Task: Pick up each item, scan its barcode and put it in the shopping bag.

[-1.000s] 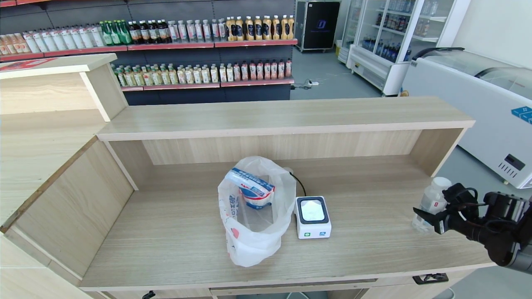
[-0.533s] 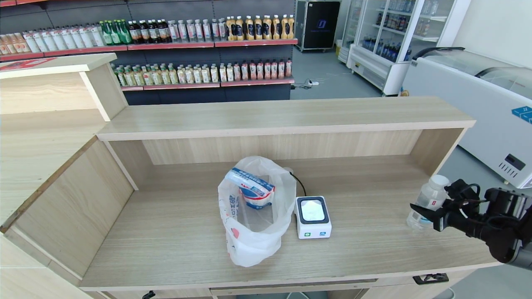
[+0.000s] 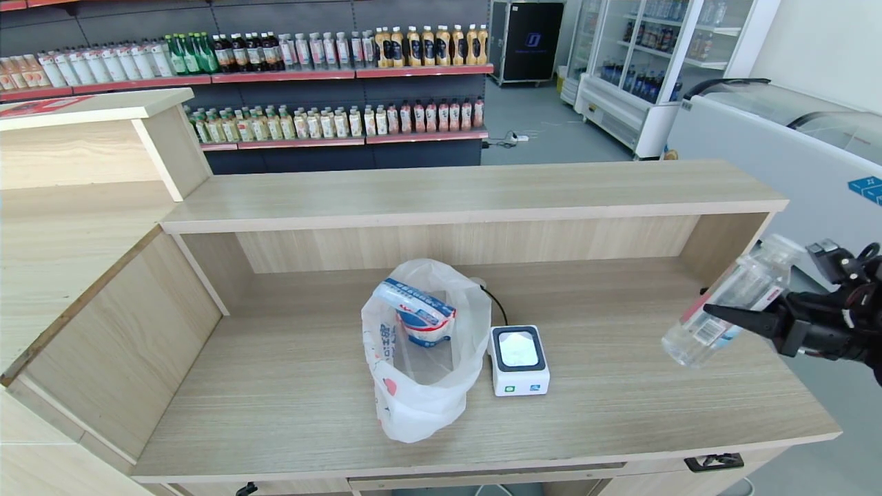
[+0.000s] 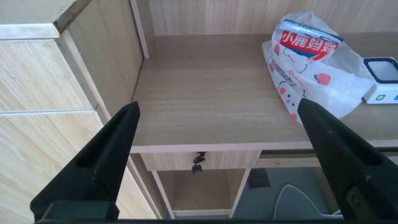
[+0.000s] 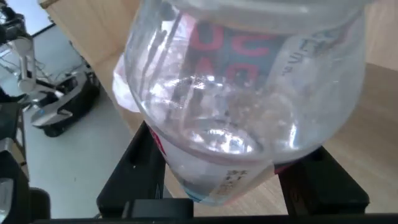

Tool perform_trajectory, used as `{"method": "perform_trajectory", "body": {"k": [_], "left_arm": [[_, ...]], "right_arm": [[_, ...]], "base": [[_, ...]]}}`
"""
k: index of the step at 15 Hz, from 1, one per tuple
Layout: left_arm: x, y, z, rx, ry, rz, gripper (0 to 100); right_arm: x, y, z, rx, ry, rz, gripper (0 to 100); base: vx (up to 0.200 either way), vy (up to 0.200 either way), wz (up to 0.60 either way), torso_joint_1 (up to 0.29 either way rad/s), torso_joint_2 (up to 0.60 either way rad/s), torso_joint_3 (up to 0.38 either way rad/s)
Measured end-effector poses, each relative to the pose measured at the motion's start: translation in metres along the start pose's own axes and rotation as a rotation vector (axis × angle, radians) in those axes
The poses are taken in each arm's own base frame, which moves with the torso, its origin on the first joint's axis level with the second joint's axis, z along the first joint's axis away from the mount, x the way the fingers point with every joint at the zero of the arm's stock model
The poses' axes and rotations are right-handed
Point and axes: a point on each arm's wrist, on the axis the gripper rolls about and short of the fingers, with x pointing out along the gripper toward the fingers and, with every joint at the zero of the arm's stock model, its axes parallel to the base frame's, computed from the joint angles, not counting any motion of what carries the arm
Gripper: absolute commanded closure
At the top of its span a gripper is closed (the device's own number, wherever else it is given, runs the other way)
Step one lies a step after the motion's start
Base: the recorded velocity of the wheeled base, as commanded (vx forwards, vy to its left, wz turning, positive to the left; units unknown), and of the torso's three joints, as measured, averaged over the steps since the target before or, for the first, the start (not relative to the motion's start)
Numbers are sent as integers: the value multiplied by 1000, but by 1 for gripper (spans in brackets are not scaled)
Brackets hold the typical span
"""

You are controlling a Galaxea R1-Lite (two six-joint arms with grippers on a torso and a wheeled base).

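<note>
Desk (image 3: 275,386) of pale wood, ledge (image 3: 468,193) at rear. Shelves (image 3: 289,77) beyond, stocked with bottles (image 3: 427,47). Chest freezer (image 3: 778,186) at right, glass fridges (image 3: 620,76) behind.

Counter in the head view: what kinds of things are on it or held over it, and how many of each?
Shopping bag: 1
Packet standing in the bag: 1
Scanner beside the bag: 1
Water bottle, tilted, held off the counter by the right arm's fingers: 1
Total: 4

head: above counter (image 3: 275,386) | left wrist: low, shares bag (image 4: 323,68) | right wrist: near bottle (image 5: 249,93)
</note>
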Motion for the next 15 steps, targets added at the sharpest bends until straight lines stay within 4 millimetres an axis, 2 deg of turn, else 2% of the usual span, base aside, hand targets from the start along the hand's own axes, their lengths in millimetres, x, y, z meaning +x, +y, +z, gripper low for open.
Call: {"method": "perform_trajectory", "body": {"k": [4,7,9,12,15], "left_arm": [[0,0,0,-1,0,1,0],[0,0,0,-1,0,0,0],[0,0,0,0,0,1,0],[0,0,0,-1,0,1,0],[0,0,0,-1,0,0,0]], "right_arm": [[7,40,63,6,-17,129,100],[25,88,110,62,-7,239,100],[42,128,140,81,7,355,100],[59,173,167,41,15,515,100],[66,194,174,5,12,599,100]], "base": [[0,0,0,0,0,0],[0,0,0,0,0,0],[0,0,0,0,0,0],[0,0,0,0,0,0],[0,0,0,0,0,0]]}}
